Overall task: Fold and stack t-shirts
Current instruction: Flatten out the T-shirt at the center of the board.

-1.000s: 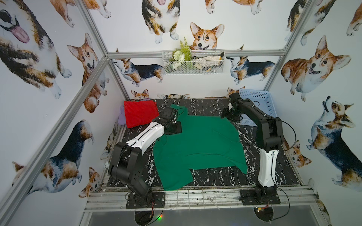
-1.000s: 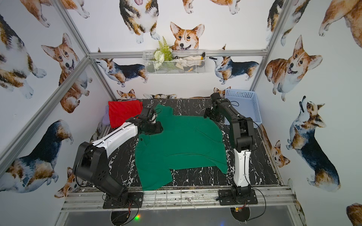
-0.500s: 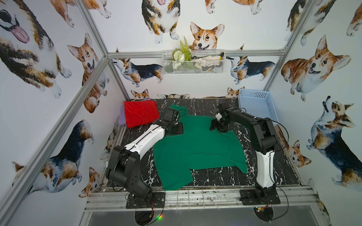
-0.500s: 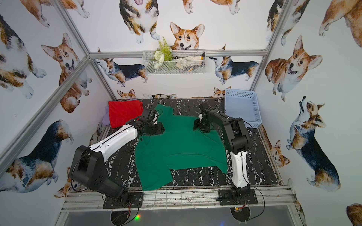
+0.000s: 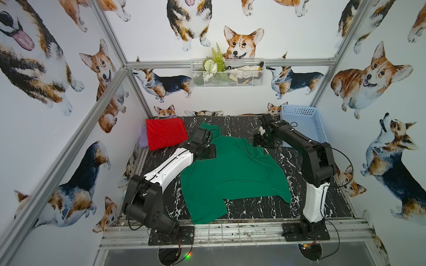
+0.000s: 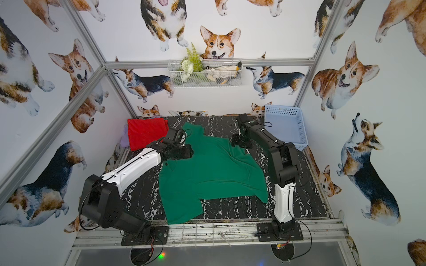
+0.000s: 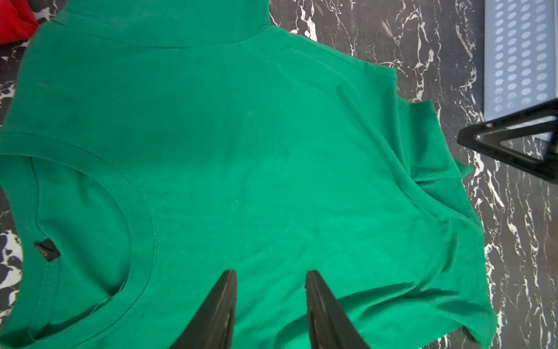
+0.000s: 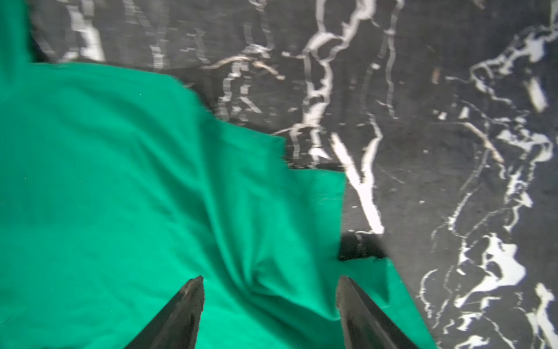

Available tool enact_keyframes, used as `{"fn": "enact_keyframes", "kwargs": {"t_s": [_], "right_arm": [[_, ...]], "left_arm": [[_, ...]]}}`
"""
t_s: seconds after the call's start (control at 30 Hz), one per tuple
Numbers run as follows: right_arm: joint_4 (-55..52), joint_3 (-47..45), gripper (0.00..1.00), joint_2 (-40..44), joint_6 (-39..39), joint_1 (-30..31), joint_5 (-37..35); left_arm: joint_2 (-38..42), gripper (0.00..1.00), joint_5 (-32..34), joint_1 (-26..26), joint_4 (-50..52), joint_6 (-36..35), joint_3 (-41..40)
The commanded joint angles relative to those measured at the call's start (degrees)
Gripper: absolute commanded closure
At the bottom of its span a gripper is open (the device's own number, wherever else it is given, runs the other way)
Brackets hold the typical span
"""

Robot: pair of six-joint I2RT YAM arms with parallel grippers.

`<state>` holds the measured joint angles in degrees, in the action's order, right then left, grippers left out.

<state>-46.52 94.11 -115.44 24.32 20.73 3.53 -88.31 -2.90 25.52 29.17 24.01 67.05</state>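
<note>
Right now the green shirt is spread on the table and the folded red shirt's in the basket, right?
Not in the basket: the red shirt lies folded at the far left corner of the table, in both top views. The rest is right.

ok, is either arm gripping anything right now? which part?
Nothing held. The left gripper and right gripper both have jaws apart over the green t-shirt, left near the collar, right over a rumpled edge; no cloth pinched.
</note>
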Motion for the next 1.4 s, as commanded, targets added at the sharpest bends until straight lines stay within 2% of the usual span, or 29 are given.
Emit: {"fn": "enact_keyframes", "kwargs": {"t_s": [0.0,0.2,0.37,0.43,0.53,0.67,0.8,0.87,0.93,1.0,1.17,1.37], "right_arm": [[-2.2,0.0,0.25,-1.9,-0.6,-1.6,-3.1],[-1.0,-0.9,0.28,-4.5,-1.1,-3.3,-1.3],[1.8,-5.2,0.31,-2.7,-1.8,-2.7,5.4],[3.7,-8.1,0.35,-0.5,-2.6,-2.2,8.9],[5.9,-12.4,0.47,4.0,-3.0,-1.2,9.6],[6.3,-17.7,0.46,11.9,-4.3,3.5,8.2],[5.9,-24.0,0.44,18.8,-3.1,12.2,6.5],[7.2,-26.9,0.44,21.2,-2.1,13.6,7.1],[8.4,-28.7,0.39,23.0,-0.7,13.2,2.7],[7.3,-27.4,0.38,22.8,-0.4,10.9,-1.3],[5.9,-20.2,0.38,16.6,-1.0,3.7,-0.5],[2.7,-10.3,0.41,5.3,-3.6,2.4,-0.1]], "left_arm": [[0.4,0.57,0.4,0.1,0.6,-0.2,-0.4],[0.4,0.57,0.6,0.4,0.5,-0.5,-0.9],[0.1,0.57,0.4,0.9,-0.2,-0.2,-1.1],[0.0,0.57,0.5,1.1,-0.3,-0.1,-1.3],[-0.2,0.57,0.7,1.5,-0.4,0.2,-1.1],[0.2,0.57,1.2,2.5,-0.1,0.4,-1.0],[1.0,0.57,1.5,3.0,-0.6,0.9,-1.5],[1.1,0.57,1.4,3.2,-0.9,1.2,-1.7],[0.9,0.57,1.5,3.5,-0.8,1.3,-1.7],[0.8,0.57,1.8,3.9,-0.7,1.3,-1.6],[1.8,0.57,2.6,4.4,-0.2,1.2,-1.7],[3.1,0.57,3.5,4.5,0.7,0.7,-2.1]]}}
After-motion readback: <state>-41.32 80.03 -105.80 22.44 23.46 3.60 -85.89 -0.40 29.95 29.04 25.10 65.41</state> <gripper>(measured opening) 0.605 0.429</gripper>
